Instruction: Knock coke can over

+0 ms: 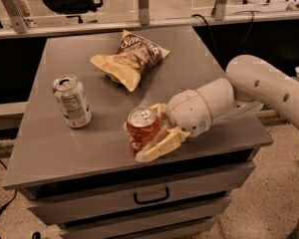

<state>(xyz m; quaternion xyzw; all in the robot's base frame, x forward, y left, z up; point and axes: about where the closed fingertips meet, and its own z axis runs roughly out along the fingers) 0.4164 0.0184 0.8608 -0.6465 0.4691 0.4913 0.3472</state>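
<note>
Two cans stand on the desk (214, 49), and ours is the red coke can (141, 136), close to the near edge and right of the silver can (72, 102); a chip bag (130, 59) lies farther back. We see the coke can roughly upright, its long axis close to vertical, perhaps leaning a little. The hand (148, 132) reaches in from the right, low over the desk, closing, with its fingers (162, 144) spread so the can sits between them: one touches the can's lower near side, the other is behind its rim. The can thus lies directly left of the wrist, and we judge that a push or twist across that upright axis would topple it.
</note>
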